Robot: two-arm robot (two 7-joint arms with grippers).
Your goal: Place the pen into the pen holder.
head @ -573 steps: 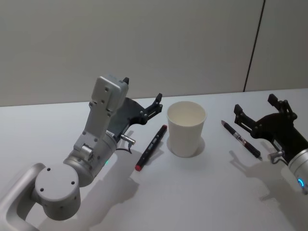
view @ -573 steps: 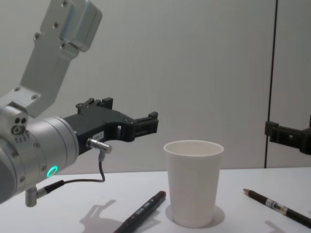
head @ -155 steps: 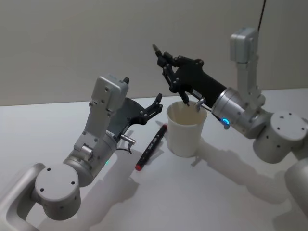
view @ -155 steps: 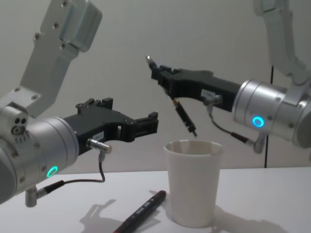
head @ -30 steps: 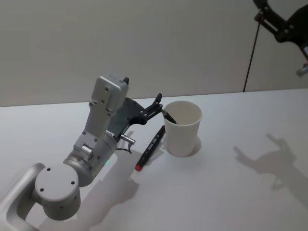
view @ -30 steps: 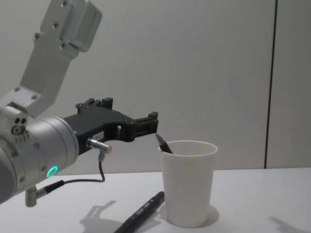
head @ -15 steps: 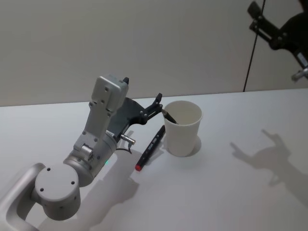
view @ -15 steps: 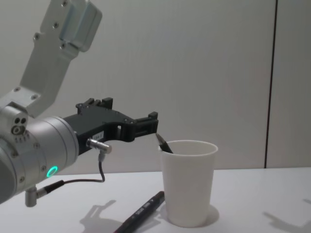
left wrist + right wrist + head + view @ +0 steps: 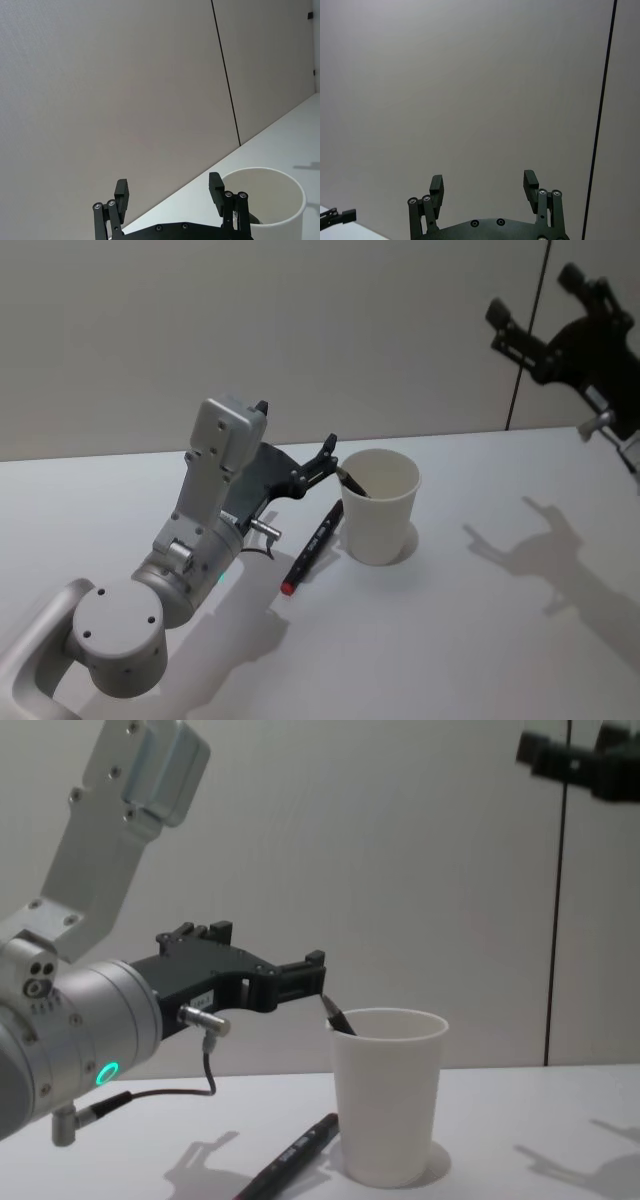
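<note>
1. On the tabletop, in the head view, the white paper cup stands upright. A dark pen is inside it and leans on the rim at the robot's left side. A black marker with a red end lies flat on the tabletop just beside the cup, on its left. The left gripper hangs near the cup with its fingers wide and holding nothing. The right gripper is high up and well apart from the cup, fingers also wide and empty.
2. In the left wrist view, the spread fingers have only the wall between them, and the cup rim is close beside one of them.
3. In the right wrist view, the fingers stand wide apart before the bare wall.
4. In the chest view, the pen's end rises a little above the cup rim.
5. My judgement: one pen is placed, so the task looks done. If the marker counts too, it is not yet picked up.
</note>
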